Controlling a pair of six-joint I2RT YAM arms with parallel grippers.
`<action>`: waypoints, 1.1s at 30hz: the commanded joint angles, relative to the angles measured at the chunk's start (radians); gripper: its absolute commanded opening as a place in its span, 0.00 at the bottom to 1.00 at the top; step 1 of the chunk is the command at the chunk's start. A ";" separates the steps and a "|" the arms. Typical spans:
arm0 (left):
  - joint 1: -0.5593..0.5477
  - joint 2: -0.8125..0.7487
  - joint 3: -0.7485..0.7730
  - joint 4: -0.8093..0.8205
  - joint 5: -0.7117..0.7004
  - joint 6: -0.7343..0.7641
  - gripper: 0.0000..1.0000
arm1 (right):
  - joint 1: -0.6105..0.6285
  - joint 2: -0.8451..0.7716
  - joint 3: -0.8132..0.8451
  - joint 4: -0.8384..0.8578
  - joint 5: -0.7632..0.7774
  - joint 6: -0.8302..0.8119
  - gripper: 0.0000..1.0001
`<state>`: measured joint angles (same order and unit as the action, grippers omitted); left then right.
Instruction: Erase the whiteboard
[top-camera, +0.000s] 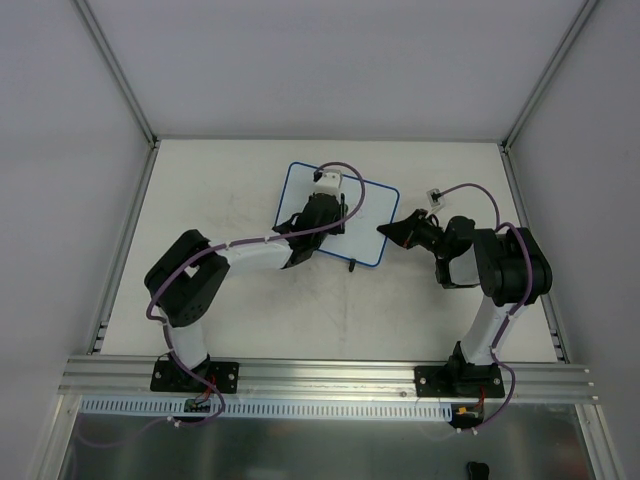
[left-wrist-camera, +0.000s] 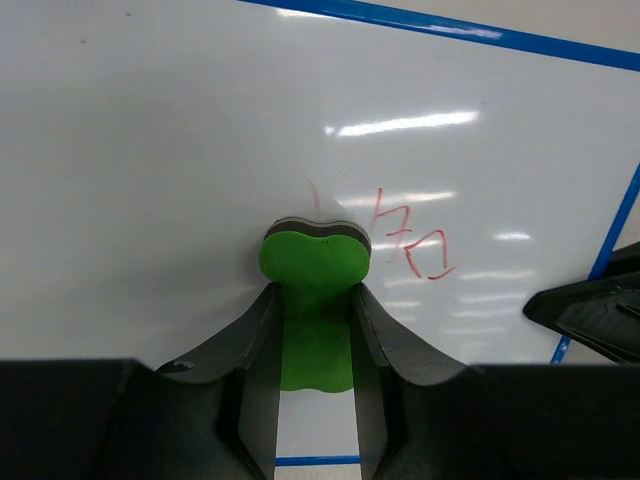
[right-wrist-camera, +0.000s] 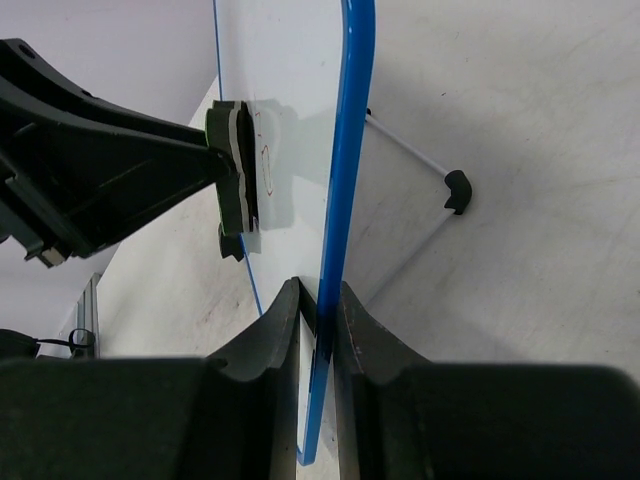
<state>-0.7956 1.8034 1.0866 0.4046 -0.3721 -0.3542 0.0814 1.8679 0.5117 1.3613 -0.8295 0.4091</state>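
The whiteboard (top-camera: 300, 190) stands tilted on the table, white with a thin blue rim (right-wrist-camera: 350, 150) and a black foot (right-wrist-camera: 458, 190) behind it. Red scribbles (left-wrist-camera: 410, 245) mark its face. My left gripper (left-wrist-camera: 315, 290) is shut on the green eraser (left-wrist-camera: 315, 265), whose dark felt face presses on the board just left of the scribbles. From the side, the eraser (right-wrist-camera: 235, 170) sits flat against the board. My right gripper (right-wrist-camera: 320, 295) is shut on the whiteboard's right edge, one finger on each side. From above, the left gripper (top-camera: 322, 215) is over the board and the right gripper (top-camera: 385, 232) is at its right corner.
The white table (top-camera: 250, 310) is boxed in by pale walls and aluminium posts (top-camera: 120, 70). A metal rail (top-camera: 330, 375) runs along the near edge, carrying both arm bases. A small white camera mount sits on the right arm's wrist, right of the board.
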 joint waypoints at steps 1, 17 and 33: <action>-0.043 0.065 0.038 0.022 0.009 -0.035 0.00 | 0.020 -0.016 -0.010 0.171 0.024 -0.105 0.00; 0.168 -0.059 -0.110 0.023 -0.071 0.027 0.00 | 0.020 -0.018 -0.013 0.171 0.023 -0.104 0.00; 0.000 0.085 0.114 -0.001 -0.051 0.046 0.00 | 0.021 -0.016 -0.009 0.171 0.003 -0.101 0.00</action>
<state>-0.7551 1.8294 1.1500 0.4061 -0.4511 -0.3019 0.0875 1.8637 0.5102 1.3571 -0.8272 0.4072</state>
